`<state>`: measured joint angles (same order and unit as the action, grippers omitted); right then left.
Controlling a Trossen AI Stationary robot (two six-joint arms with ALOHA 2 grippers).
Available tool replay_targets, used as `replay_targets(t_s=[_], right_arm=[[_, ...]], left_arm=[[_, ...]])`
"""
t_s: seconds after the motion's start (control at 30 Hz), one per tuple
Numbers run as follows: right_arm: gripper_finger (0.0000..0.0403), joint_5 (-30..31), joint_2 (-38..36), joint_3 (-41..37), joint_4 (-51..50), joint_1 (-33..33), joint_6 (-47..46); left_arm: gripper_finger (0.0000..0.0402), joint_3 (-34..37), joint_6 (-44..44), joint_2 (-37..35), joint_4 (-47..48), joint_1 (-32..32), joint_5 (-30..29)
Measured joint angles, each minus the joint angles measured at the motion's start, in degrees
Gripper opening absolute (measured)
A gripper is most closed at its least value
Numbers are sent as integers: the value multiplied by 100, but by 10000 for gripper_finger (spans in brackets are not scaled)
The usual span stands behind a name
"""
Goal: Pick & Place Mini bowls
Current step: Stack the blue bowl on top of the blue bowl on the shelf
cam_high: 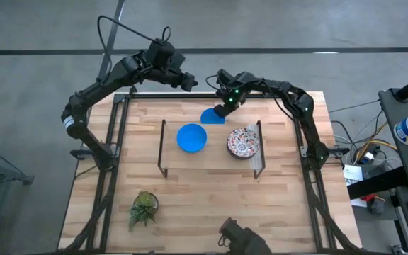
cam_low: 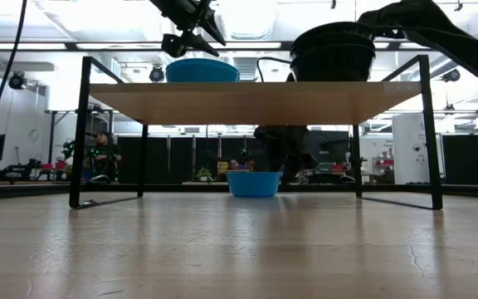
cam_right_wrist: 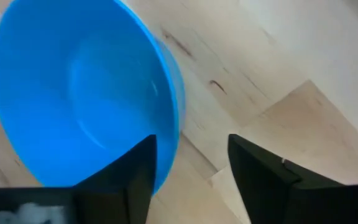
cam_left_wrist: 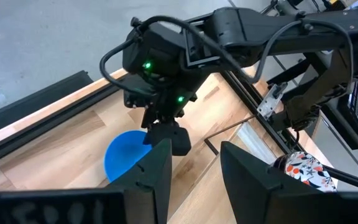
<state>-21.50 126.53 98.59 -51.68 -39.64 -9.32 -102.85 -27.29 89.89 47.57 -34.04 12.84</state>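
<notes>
A bright blue mini bowl (cam_high: 211, 117) (cam_right_wrist: 73, 93) stands on its base on the table behind a low wooden shelf (cam_high: 211, 161); it also shows in the low view (cam_low: 253, 183). My right gripper (cam_high: 224, 111) (cam_right_wrist: 191, 174) is open over the bowl's right rim, one finger above the inside and one outside. A second blue bowl (cam_high: 191, 137) (cam_low: 202, 71) and a patterned white bowl (cam_high: 243, 142) (cam_left_wrist: 306, 171) rest on the shelf top. My left gripper (cam_high: 190, 83) (cam_left_wrist: 196, 168) is open and empty, raised above the table's far edge. My right gripper comes at the blue bowl's rim (cam_right_wrist: 169, 112) from above, slanting, with the wall between its open fingers. A gap shows between the outer finger (cam_right_wrist: 260, 180) and the wall. Whether the inner finger (cam_right_wrist: 135, 174) touches the bowl, I cannot tell.
The shelf's dark metal legs (cam_low: 81, 133) stand on the table. A small green plant (cam_high: 144, 207) sits near the table's near left corner, and a dark object (cam_high: 239, 237) lies at the near edge. A person (cam_low: 102, 154) sits in the room beyond.
</notes>
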Motion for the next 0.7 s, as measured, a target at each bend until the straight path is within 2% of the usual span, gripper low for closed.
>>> replay_targets(t_s=[0.1, 0.3, 0.33, 0.57, 0.7], right_arm=[[162, -12, 59, 2, -16, 0, -15], [30, -148, -12, 2, -5, -2, -1], [21, -148, -56, 24, -8, -2, 6], [10, -87, -461, 469, -8, -2, -104], [9, -60, -687, 979, -156, -2, -92]], left_arm=[[128, 0, -15, 0, 2, 2, 0], [128, 0, -20, 0, 4, 2, 0], [128, 0, -20, 0, 4, 2, -1], [128, 0, 31, 0, 5, 2, -2], [128, 0, 70, -1, 7, 2, -2]])
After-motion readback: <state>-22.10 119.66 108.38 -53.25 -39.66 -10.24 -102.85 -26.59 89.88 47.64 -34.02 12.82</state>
